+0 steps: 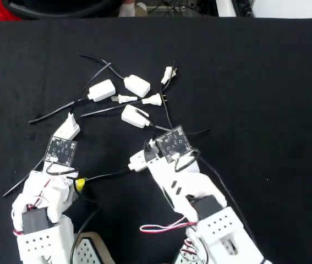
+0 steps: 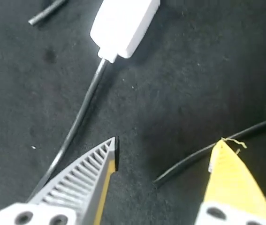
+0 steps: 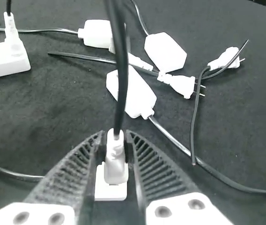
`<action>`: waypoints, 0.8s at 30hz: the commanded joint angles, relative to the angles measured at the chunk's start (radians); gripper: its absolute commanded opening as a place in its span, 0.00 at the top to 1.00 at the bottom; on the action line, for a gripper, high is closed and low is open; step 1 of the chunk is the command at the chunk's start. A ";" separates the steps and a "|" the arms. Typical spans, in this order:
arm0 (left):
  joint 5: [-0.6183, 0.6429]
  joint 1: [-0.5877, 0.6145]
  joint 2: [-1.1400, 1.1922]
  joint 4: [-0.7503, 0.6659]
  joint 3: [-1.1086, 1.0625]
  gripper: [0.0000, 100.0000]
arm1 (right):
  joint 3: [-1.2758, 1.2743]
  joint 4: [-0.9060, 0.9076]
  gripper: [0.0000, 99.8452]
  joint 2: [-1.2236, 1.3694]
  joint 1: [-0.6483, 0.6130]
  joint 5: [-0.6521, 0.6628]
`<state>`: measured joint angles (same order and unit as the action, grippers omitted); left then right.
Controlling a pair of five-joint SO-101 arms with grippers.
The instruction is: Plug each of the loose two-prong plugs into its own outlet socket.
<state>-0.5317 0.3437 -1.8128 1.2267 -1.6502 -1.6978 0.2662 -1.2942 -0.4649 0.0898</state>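
Right wrist view: right gripper (image 3: pixel 115 135) clamped on a white plug (image 3: pixel 114 165), black cord (image 3: pixel 118 84) running out from between the fingers. On the black table (image 1: pixel 266 82) ahead of it, nearest outlet socket (image 3: pixel 130 93) lies just beyond the tips, second socket (image 3: pixel 165 50) farther out, loose plug (image 3: pixel 182 84) beside them, prongs bare. Left gripper (image 2: pixel 168 141) spread wide, gripping nothing; third socket (image 2: pixel 123 21) lies ahead of its tips, not touching, cable (image 2: pixel 83 112) trailing back past one finger.
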 commanded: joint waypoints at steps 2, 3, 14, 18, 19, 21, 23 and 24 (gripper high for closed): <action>-0.011 -0.001 -0.006 0.003 0.005 0.69 | 0.042 -0.167 0.99 0.209 -0.009 0.008; -0.011 -0.001 -0.006 0.003 0.005 0.69 | 0.056 -0.184 0.99 0.252 -0.009 0.008; -0.011 -0.001 -0.006 -0.044 -0.022 0.69 | 0.117 -0.199 0.99 0.420 -0.006 0.008; -0.012 -0.001 -0.006 -0.044 -0.024 0.69 | 0.131 -0.132 0.99 0.420 -0.006 0.011; -0.012 -0.001 -0.006 -0.044 -0.024 0.69 | 0.142 -0.100 0.99 0.420 -0.006 0.011; -0.012 -0.001 -0.006 -0.044 -0.024 0.69 | 0.168 -0.023 0.99 0.421 -0.006 0.009; -0.012 -0.001 -0.006 -0.044 -0.024 0.69 | 0.197 0.044 0.99 0.427 -0.008 0.008; -0.012 -0.001 -0.006 -0.044 -0.024 0.69 | 0.211 0.072 0.99 0.427 -0.009 0.006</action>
<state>-0.5317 0.3437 -1.8113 1.1991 -1.6732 -1.5382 0.2171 -0.8907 -0.4649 0.0882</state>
